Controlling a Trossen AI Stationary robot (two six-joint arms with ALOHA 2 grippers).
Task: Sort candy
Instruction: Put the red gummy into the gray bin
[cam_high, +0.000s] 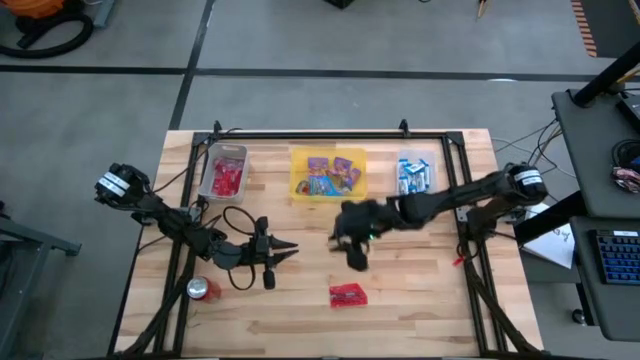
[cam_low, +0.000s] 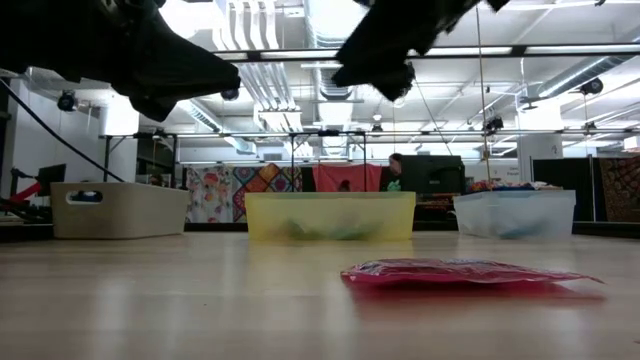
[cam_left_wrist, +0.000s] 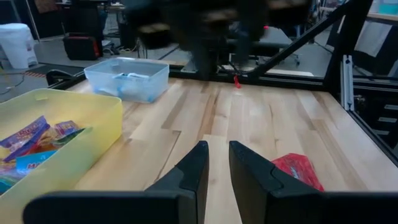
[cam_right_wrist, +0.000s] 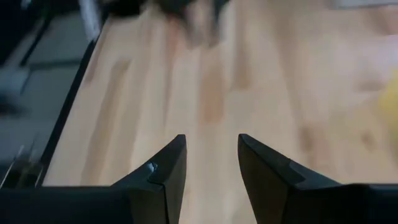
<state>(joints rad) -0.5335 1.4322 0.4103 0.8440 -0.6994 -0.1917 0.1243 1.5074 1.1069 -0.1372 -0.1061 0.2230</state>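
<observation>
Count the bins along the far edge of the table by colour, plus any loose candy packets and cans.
Grey bin: 1
Yellow bin: 1
Clear bin: 1
Loose red candy packet: 1
Red soda can: 1
Total: 5

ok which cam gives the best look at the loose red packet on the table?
Low view: the red packet lies flat, unobstructed, filling the foreground. The high view shows it whole but tiny, alone on the front boards. The left wrist view catches only a part beside that arm's own fingers. The right wrist view misses it.
</observation>
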